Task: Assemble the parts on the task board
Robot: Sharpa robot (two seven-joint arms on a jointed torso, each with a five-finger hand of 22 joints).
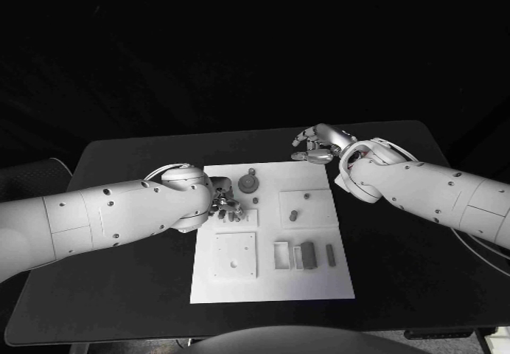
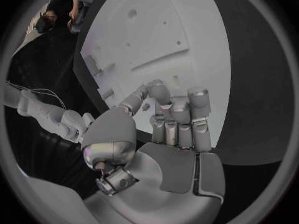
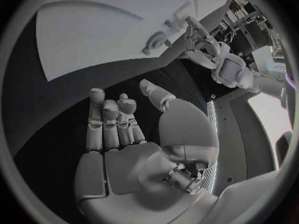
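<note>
**Two robot hands poised at the task board, parts waiting**

Nearest the robot, the white task board (image 1: 271,284) lies in the middle of the black tabletop (image 1: 127,295). In its near half sit a square plate with small holes (image 1: 235,255), a white frame-like piece (image 1: 283,255), a dark block (image 1: 308,254) and a slim dark bar (image 1: 331,254), side by side.

Further up, the left robot hand (image 1: 223,203) hovers over the board's left edge, beside a small rectangular slot. Its fingers (image 2: 181,119) are curled loosely; whether it pinches a small part cannot be told. A grey peg (image 1: 292,216) stands in a raised square at the board's middle right, and a round grey part with a post (image 1: 249,181) sits near the far edge.

Farthest off, the right robot hand (image 1: 319,144) hangs just beyond the board's far right corner, fingers apart, holding nothing.

To do this step well, the left robot hand should probably settle squarely over its target and close slowly, while the right stays clear.

The left wrist view shows the fingers lying close above the board surface (image 2: 156,40), which the head view hides behind the arm. The right wrist view shows an empty palm (image 3: 134,164) and the board's far edge (image 3: 93,30) ahead.
</note>
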